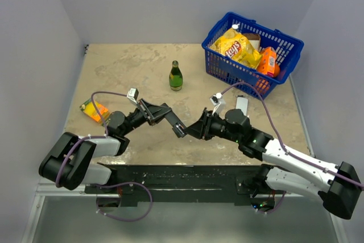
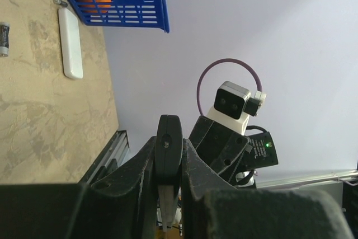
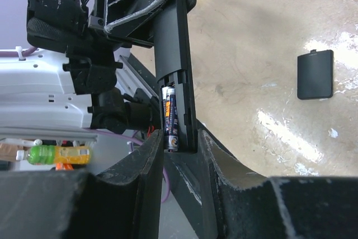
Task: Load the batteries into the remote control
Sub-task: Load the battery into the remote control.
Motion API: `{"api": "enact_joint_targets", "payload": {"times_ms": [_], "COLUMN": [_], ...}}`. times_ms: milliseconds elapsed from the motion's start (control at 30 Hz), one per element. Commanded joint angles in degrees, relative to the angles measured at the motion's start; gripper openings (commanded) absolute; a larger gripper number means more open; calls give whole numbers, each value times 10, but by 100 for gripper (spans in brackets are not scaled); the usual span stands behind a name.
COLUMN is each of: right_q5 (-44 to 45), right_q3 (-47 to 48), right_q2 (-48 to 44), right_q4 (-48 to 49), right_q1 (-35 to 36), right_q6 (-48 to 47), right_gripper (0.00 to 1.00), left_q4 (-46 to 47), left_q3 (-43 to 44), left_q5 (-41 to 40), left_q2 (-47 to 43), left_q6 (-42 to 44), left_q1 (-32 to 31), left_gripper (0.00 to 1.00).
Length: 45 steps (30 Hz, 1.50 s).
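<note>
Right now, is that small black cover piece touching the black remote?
Apart. The right wrist view shows the cover lying flat on the table, with a wide stretch of bare tabletop between it and the remote.

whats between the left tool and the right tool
The black remote control, clamped by the left tool at one end and the right tool at the other. The right wrist view shows this, with two batteries in its open bay.
</note>
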Motion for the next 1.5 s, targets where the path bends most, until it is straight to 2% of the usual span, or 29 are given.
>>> {"api": "enact_joint_targets", "payload": {"times_ms": [0,267,700,867,967,1167,1333,1467], "right_q5": [-9,-28,-28,-10,4,17,22,21], "right_q3": [-7,-9,7,33,55,85,95,94], "right_q2": [9,35,64,66,62,64,71,74], "right_q4": [40,80,99,51,-19,-90,-103,-86], "right_q1": [-1,-1,-1,-1,-2,-2,-1,-1], "right_q6": [1,4,-1,-14,-24,-32,-32,-33], "right_gripper": [19,19,21,22,24,33,34,32], "left_q4": [252,229,227,203,166,84,33,38], "left_q3": [20,25,27,29,29,46,55,52], "left_q5": [3,-10,-23,-22,-25,-23,-25,-24], "left_q2": [-15,-51,-54,-55,-59,-83,-110,-105], "left_q6": [6,33,46,65,95,189,224,200], "left_q1": [-1,-16,-37,-35,-30,-30,-30,-30], "left_gripper": [0,0,0,0,0,0,0,0]}}
